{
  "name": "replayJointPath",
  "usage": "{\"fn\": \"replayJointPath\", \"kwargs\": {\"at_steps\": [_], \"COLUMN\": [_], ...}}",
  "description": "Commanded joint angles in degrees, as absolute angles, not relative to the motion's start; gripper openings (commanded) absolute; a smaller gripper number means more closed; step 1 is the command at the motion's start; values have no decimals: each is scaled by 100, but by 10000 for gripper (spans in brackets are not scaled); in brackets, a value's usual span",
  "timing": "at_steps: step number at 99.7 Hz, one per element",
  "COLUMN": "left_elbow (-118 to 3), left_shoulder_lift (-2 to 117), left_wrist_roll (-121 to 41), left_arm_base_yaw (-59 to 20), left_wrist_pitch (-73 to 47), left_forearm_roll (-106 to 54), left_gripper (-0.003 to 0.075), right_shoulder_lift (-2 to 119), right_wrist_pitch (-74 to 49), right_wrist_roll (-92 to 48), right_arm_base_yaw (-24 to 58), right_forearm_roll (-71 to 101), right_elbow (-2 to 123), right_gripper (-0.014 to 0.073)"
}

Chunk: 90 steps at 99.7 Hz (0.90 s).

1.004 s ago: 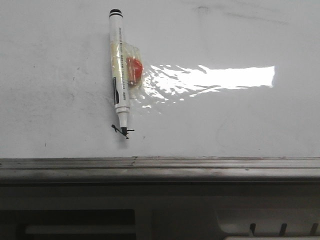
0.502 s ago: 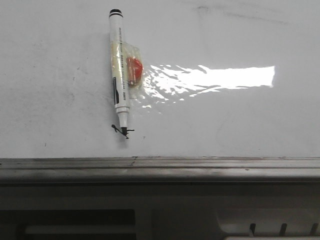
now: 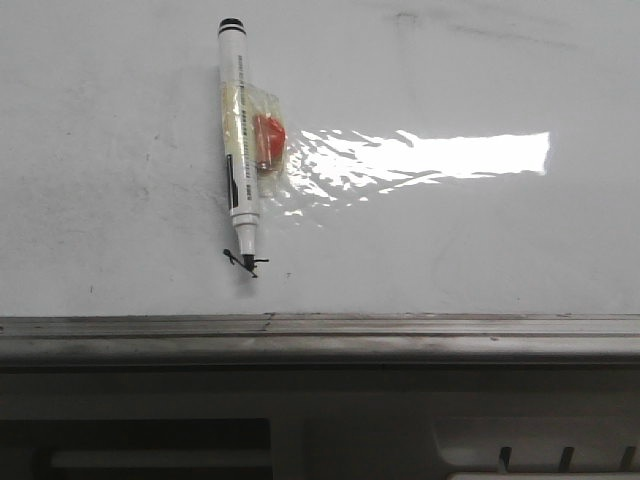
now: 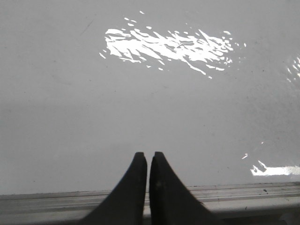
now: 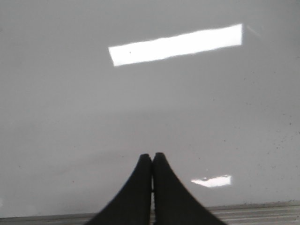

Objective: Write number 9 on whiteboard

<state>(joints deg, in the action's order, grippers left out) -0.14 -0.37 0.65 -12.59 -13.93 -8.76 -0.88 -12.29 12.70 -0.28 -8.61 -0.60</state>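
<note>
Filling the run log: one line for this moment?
marker: lying on whiteboard, tip at small scribble | 9: not written | left gripper: shut, empty | right gripper: shut, empty

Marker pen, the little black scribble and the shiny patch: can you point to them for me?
marker pen [image 3: 239, 150], front view, middle of its white barrel.
black scribble [image 3: 246, 262], front view, on the short dashes at the pen's tip.
glare patch [image 3: 470, 155], front view, its bright middle.

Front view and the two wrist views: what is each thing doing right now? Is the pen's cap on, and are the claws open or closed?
marker: lying on the board, uncapped, tip on a small black scribble.
whiteboard: smudged, glare patch, no 9 written yet.
left gripper: shut, holding nothing.
right gripper: shut, holding nothing.
</note>
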Motion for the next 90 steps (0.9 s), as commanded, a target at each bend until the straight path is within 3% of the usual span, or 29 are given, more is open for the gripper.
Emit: {"fn": "replayJointPath", "kwargs": {"at_steps": [1, 30, 90], "left_elbow": [159, 159, 159], "left_shoulder_lift": [-197, -197, -197], "left_wrist_roll": [127, 127, 127], "left_arm_base_yaw": [-1267, -1267, -1267], "left_wrist_pitch": [-963, -928, -903], "left_forearm_roll": [-885, -668, -500], "left_gripper": [-18, -18, -18], "right_shoulder_lift": [-175, -175, -175], "right_wrist_pitch": [-735, 409, 0], "right_wrist_roll": [1258, 1258, 1258], "right_arm_base_yaw": [-24, -24, -24], "right_forearm_roll": [-953, 280, 799], "right_elbow": [-218, -218, -218], "right_gripper": [-66, -66, -66]}}
